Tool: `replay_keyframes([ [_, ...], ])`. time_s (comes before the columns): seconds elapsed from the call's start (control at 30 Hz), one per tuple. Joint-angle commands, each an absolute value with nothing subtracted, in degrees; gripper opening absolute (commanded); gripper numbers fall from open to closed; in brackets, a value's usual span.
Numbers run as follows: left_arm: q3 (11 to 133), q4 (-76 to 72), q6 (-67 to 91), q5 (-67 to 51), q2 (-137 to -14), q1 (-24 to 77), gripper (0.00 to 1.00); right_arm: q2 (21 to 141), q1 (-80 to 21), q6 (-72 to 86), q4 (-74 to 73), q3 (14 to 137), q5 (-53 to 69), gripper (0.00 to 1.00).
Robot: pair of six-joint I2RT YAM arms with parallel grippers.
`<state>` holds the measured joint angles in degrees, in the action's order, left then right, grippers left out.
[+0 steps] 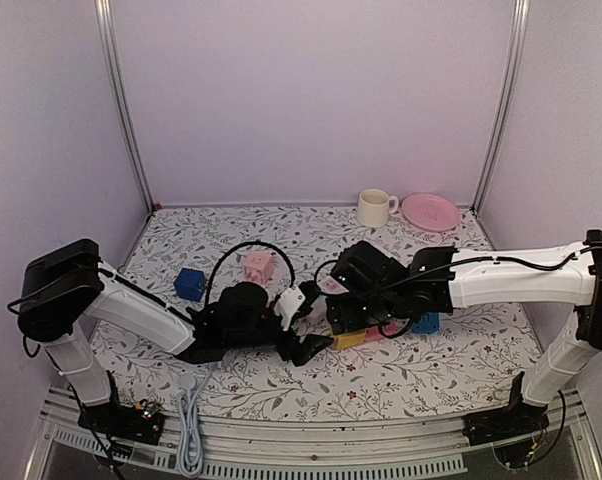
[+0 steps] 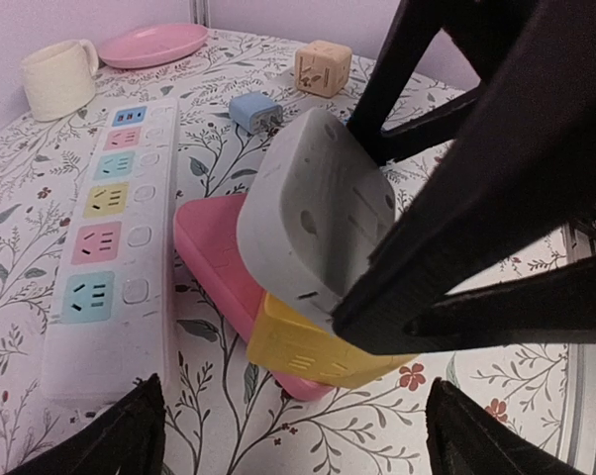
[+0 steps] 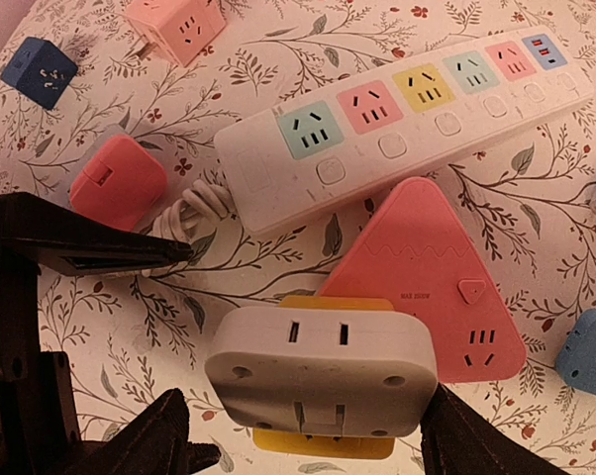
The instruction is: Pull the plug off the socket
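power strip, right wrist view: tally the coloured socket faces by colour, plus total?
On the power strip:
Teal socket faces: 2
Pink socket faces: 2
Yellow socket face: 1
Blue socket face: 1
Total: 6

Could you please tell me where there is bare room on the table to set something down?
Bare cloth: near right, between the right arm and the front edge; far left, between the blue cube and the back wall. Crowded: the middle, where the left arm meets it over strip and grey plug.
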<state>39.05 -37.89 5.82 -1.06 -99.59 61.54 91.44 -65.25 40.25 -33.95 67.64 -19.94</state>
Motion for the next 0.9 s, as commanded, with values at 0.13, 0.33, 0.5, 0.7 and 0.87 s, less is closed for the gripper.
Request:
replay_keyframes([
  [0.13,38.58,-40.89,5.17,-3.67,-99.74,61.19,0.90,96.22,-65.73,39.33,-37.40,73.03,-22.92,0.78],
  [0.33,39.42,-41.09,4.48,-4.41,-100.46,61.22,0.89,98.66,-65.69,39.92,-39.75,75.12,-24.38,0.80],
  [0.5,39.56,-40.99,4.14,-4.50,-100.66,61.21,0.89,98.97,-65.73,40.75,-40.53,75.26,-24.84,0.84],
  [0.7,39.46,-41.43,4.09,-4.98,-101.30,61.26,0.88,99.05,-65.59,41.03,-40.29,75.50,-25.09,0.75],
  [0.87,40.19,-41.67,4.09,-4.91,-102.08,61.38,0.88,98.78,-64.73,39.87,-38.47,75.85,-23.27,0.51],
])
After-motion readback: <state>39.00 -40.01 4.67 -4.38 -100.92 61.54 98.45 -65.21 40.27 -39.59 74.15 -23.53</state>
